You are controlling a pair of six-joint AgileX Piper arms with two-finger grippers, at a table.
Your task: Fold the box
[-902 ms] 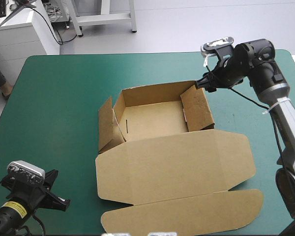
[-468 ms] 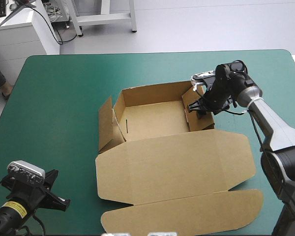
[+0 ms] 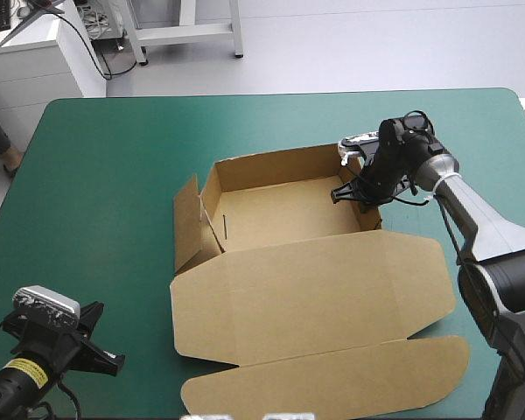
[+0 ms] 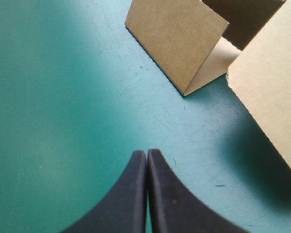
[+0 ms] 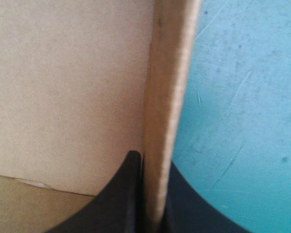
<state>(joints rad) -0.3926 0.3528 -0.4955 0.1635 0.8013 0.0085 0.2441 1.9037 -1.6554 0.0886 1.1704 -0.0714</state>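
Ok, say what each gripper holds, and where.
Right gripper: shut on the box, pinching the top edge of its right wall, a finger each side. Left gripper: shut, holding nothing.

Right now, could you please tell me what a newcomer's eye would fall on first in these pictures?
The brown board box at the table's middle draws the eye first: an open tray with its wide lid lying flat toward the near edge. Next comes the black right gripper, shut on the tray's right wall. The black left gripper, shut, hangs over bare teal-green cover by the near left corner.
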